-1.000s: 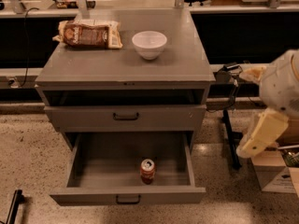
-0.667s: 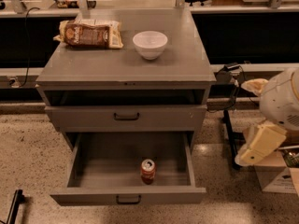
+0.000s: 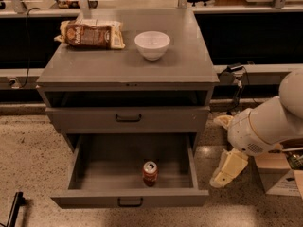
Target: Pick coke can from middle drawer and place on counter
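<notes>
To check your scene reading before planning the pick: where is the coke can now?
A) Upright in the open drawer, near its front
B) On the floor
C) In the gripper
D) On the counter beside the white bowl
A: the coke can stands upright in the pulled-out middle drawer, near its front wall; the gripper hangs off to the drawer's right, apart from the can.

No text can be read. The snack bag [image 3: 90,33] on the worktop [image 3: 189,60] carries print, not legible. The coke can [image 3: 150,172] in the open middle drawer [image 3: 85,198] has a label that can't be made out. The gripper [image 3: 228,168] hangs low, right of that drawer.
</notes>
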Tool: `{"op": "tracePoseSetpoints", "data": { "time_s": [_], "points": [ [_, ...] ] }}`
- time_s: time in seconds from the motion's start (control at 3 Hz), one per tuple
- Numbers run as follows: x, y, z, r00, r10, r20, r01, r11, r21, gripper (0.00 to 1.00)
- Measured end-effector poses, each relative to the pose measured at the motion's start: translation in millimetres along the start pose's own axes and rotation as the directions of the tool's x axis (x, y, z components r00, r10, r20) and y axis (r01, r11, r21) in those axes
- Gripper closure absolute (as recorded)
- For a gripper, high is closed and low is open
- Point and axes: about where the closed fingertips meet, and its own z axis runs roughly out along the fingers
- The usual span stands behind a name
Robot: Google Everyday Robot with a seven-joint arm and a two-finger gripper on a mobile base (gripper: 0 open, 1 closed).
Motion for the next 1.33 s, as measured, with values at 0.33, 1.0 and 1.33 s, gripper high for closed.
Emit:
{"op": "tracePoseSetpoints", "data": {
  "time_s": [0.33,1.0,1.33],
  "points": [
    [-0.4,0.9,-0.9,1.000,-0.001,-0.001,0.001,1.0000,-0.003,0.00],
    [10.6,5.7,91.0,0.993,-0.006,0.120,0.004,0.9999,0.016,0.00],
    [3.4,0.0,141.1,0.974,-0.048,0.220,0.035,0.9974,0.063,0.00]
  ]
}}
